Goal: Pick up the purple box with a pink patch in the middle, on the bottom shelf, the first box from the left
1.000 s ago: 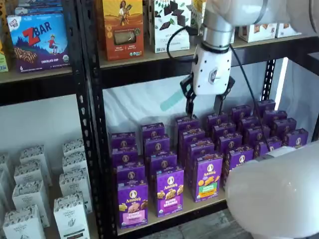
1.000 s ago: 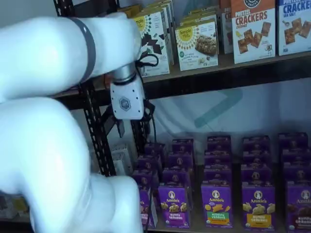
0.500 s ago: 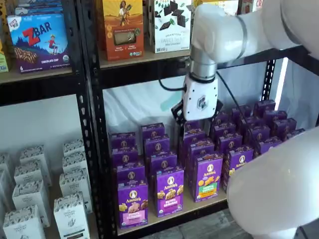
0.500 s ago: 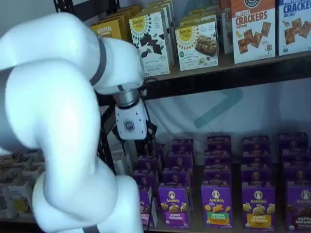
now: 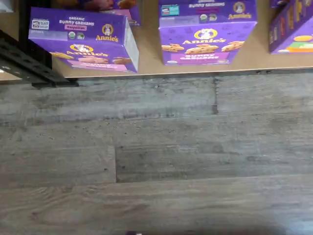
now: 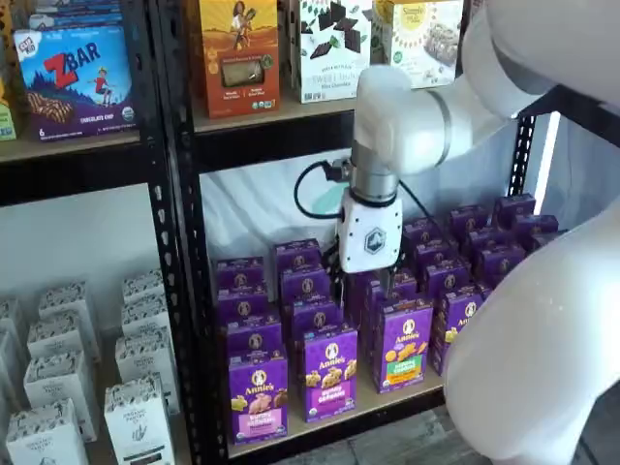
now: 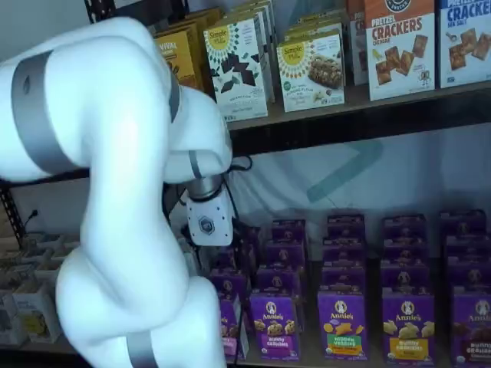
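The purple box (image 6: 258, 397) stood upright, its long axis vertical and its front facing outward, at the left front of the bottom shelf (image 6: 339, 415). It read "Annie's" above a pink patch. Beside it stood a box of Annie's Bunny Grahams (image 6: 330, 374). The gripper (image 6: 366, 283) hung over the rows behind, its fingers spread wide and holding nothing.
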{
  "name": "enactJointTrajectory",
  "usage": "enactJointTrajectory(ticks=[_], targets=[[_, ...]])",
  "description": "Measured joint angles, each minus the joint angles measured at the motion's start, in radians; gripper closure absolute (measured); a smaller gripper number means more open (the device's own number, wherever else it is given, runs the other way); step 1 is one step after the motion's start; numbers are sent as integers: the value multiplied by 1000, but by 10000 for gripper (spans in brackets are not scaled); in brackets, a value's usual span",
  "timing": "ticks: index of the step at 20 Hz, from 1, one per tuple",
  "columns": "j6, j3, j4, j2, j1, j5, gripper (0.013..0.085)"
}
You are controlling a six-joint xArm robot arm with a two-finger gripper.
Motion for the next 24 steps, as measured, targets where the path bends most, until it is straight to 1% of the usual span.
enactJointTrajectory(ticks=[4,8,10,13,14,16,20,24], targets=[[-6,4,39,90,26,-88,130],[16,1,51,190,63,-173,130],[29,-3,53,239,79,-216,130],[55,-12,38,314,96,-284,130],[56,-16,40,338,100,-305,130],[42,-29,59,384,104,-336,130],[31,-63,70,475,105,-389,130],[12,-98,85,551,101,-414,130]])
